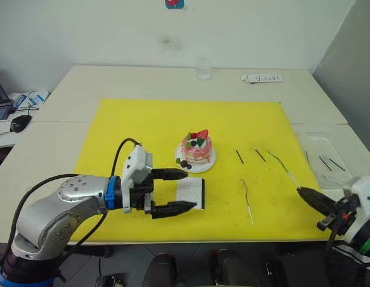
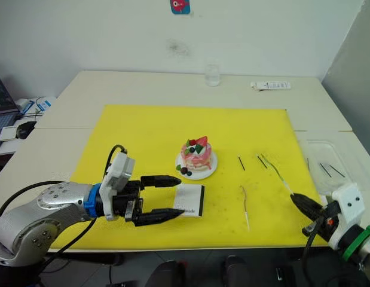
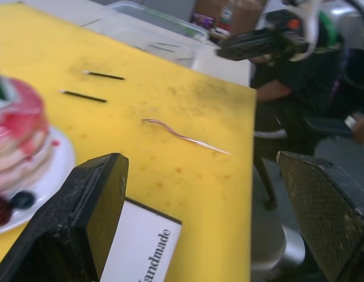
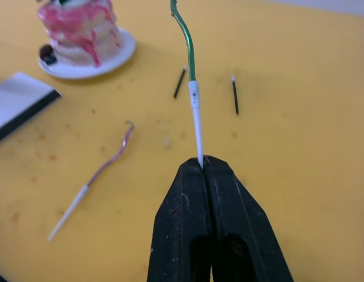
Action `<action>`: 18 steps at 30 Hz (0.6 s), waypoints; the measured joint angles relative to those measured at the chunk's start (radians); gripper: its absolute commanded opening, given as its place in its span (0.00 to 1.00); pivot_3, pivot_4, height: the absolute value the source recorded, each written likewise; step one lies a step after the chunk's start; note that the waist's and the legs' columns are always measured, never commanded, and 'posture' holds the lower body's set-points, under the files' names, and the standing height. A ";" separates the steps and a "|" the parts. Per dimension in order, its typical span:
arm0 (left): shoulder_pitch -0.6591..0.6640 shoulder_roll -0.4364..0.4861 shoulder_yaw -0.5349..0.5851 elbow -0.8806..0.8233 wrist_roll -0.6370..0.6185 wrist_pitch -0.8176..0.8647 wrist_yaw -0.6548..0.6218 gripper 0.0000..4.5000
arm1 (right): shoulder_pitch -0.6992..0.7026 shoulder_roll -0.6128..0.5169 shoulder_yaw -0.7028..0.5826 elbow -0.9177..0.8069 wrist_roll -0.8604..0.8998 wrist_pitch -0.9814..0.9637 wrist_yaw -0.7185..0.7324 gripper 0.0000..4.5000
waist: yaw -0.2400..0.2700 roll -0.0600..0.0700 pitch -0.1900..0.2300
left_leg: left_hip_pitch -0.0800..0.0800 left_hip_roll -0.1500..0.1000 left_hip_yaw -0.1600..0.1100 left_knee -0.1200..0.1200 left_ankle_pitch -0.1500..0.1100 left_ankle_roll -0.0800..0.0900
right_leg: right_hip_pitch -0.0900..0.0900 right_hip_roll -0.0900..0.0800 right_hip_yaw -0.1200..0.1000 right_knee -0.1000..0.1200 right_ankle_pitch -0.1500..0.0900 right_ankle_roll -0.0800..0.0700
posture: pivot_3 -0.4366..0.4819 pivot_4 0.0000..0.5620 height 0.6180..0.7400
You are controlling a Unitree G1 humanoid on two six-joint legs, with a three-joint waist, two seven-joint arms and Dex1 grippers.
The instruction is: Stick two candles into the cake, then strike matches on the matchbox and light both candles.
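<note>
The pink cake (image 1: pixel 196 148) sits on its white plate (image 1: pixel 208 163) in the middle of the yellow mat (image 1: pixel 143 131). Just in front of it lies the white matchbox (image 1: pixel 190 192). My left gripper (image 1: pixel 189 190) is open, its fingers in the air above the matchbox. The greenish candle (image 4: pixel 187 47) is held up over the mat at the right, and my right gripper (image 4: pixel 202 161) is shut on its white end. The pinkish candle (image 1: pixel 247 194) lies loose between the matchbox and the right gripper. Two dark matches (image 1: pixel 239 156) (image 1: pixel 260 155) lie right of the cake.
A clear plastic tray (image 1: pixel 319 146) holding more dark sticks (image 1: pixel 328 162) sits off the mat's right edge. A glass (image 1: pixel 204 69) and a white remote (image 1: pixel 262 78) stand at the table's far side. A mouse (image 1: pixel 20 122) lies at far left.
</note>
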 measured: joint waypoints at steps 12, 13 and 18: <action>-0.197 -0.217 0.025 0.079 -0.420 0.108 0.353 1.00 | -0.613 -0.018 0.311 0.126 0.516 0.134 -0.322 0.01 | 0.003 -0.002 0.001 | -0.003 -0.001 -0.001 0.000 0.000 0.000 | 0.000 0.001 0.000 -0.001 0.000 0.001 | 0.48 0.27 1.00; -0.222 -0.245 0.024 0.088 -0.459 0.104 0.397 1.00 | -0.645 -0.004 0.335 0.143 0.547 0.135 -0.346 0.01 | 0.003 -0.002 0.001 | -0.003 -0.001 -0.001 0.000 0.000 0.000 | -0.001 0.001 0.001 -0.001 0.000 0.001 | 0.48 0.27 1.00; -0.281 -0.311 0.023 0.114 -0.575 0.065 0.539 1.00 | -0.730 0.029 0.418 0.205 0.693 0.132 -0.441 0.01 | 0.001 -0.002 0.001 | -0.003 -0.001 -0.001 0.000 0.000 0.000 | -0.001 0.001 0.001 -0.001 0.000 0.001 | 0.48 0.27 1.00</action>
